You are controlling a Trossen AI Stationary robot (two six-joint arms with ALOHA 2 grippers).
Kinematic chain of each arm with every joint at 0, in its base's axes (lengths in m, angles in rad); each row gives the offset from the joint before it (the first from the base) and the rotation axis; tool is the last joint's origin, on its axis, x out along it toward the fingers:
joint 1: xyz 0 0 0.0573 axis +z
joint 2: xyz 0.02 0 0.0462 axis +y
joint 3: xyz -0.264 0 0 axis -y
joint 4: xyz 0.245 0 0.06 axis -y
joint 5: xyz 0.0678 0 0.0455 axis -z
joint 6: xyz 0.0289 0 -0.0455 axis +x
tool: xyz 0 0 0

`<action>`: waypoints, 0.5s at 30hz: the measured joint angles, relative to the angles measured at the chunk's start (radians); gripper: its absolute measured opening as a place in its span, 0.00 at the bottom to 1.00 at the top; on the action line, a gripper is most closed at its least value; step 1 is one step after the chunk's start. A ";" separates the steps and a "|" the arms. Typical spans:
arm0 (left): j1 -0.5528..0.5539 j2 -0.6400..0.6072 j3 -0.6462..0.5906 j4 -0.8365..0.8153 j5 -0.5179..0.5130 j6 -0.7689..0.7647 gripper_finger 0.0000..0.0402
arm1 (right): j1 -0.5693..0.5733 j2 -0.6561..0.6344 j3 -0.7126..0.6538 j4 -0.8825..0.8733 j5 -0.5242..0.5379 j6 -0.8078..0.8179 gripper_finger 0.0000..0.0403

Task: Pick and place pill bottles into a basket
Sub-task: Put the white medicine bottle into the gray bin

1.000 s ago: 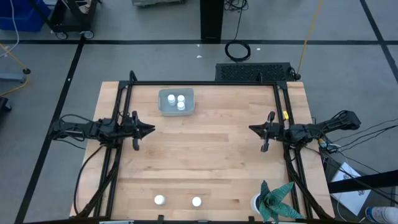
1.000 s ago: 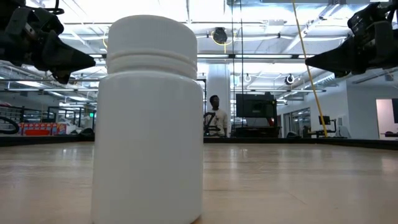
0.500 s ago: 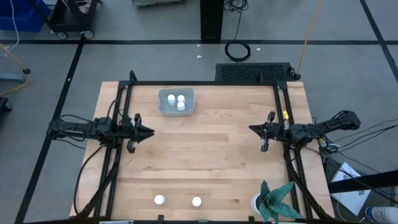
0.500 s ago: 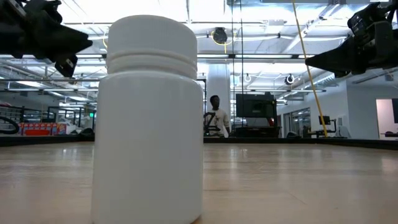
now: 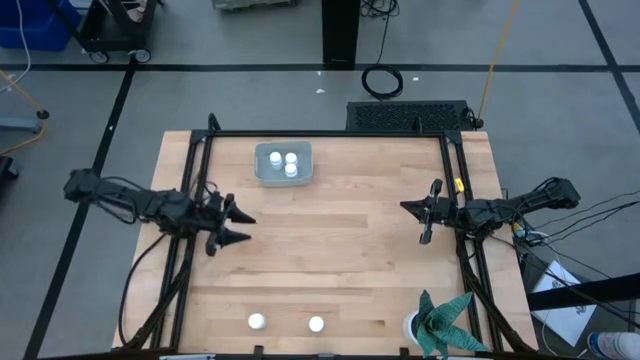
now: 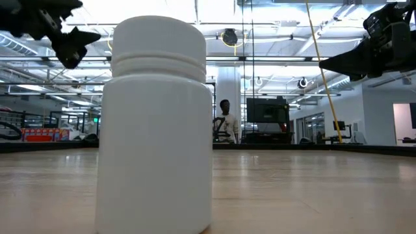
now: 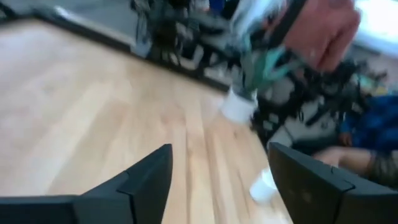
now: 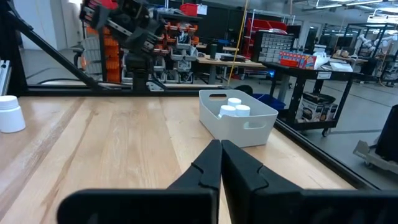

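Note:
The grey-blue basket (image 5: 283, 164) stands at the table's far left and holds three white pill bottles (image 5: 289, 163); it also shows in the right wrist view (image 8: 237, 119). Two more bottles stand near the table's near edge (image 5: 257, 321) (image 5: 316, 323). One of them fills the low view (image 6: 156, 123), and one shows blurred in the left wrist view (image 7: 263, 186). My left gripper (image 5: 246, 227) is open and empty above the table's left part, pointing right and slightly toward the near edge. My right gripper (image 5: 405, 207) is shut and empty at the table's right.
A white pot with a green plant (image 5: 436, 324) stands at the near right corner, and it shows in the left wrist view (image 7: 239, 104). A black frame (image 5: 330, 134) runs along the table's far, left and right edges. A person (image 6: 224, 123) stands far behind the table.
My left gripper has opened and swung its tip toward the table's near edge, turning to point slantwise toward the near right. In the low view it has risen. My right gripper and all the bottles have kept still.

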 joint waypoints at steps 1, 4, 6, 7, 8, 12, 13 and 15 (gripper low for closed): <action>-0.023 0.037 0.026 -0.027 -0.014 -0.011 0.68 | 0.000 0.000 0.000 0.000 0.000 0.001 0.01; -0.095 0.150 0.115 -0.113 -0.067 -0.040 0.69 | 0.000 0.000 0.000 0.000 0.000 0.001 0.00; -0.144 0.224 0.176 -0.183 -0.100 -0.076 0.69 | 0.000 0.000 0.000 0.000 0.000 0.000 0.01; -0.168 0.263 0.210 -0.217 -0.111 -0.097 0.69 | 0.000 0.000 0.000 0.000 0.000 0.001 0.01; -0.192 0.302 0.244 -0.242 -0.117 -0.117 0.69 | 0.000 0.000 0.000 0.000 0.000 0.002 0.01; -0.297 0.456 0.365 -0.316 -0.120 -0.181 0.69 | 0.000 0.000 0.000 0.000 0.000 0.000 0.01; -0.323 0.494 0.393 -0.332 -0.122 -0.201 0.69 | 0.000 0.000 0.000 0.000 0.000 0.001 0.01; -0.372 0.567 0.448 -0.365 -0.141 -0.237 0.69 | 0.000 0.000 0.000 0.000 0.000 0.002 0.01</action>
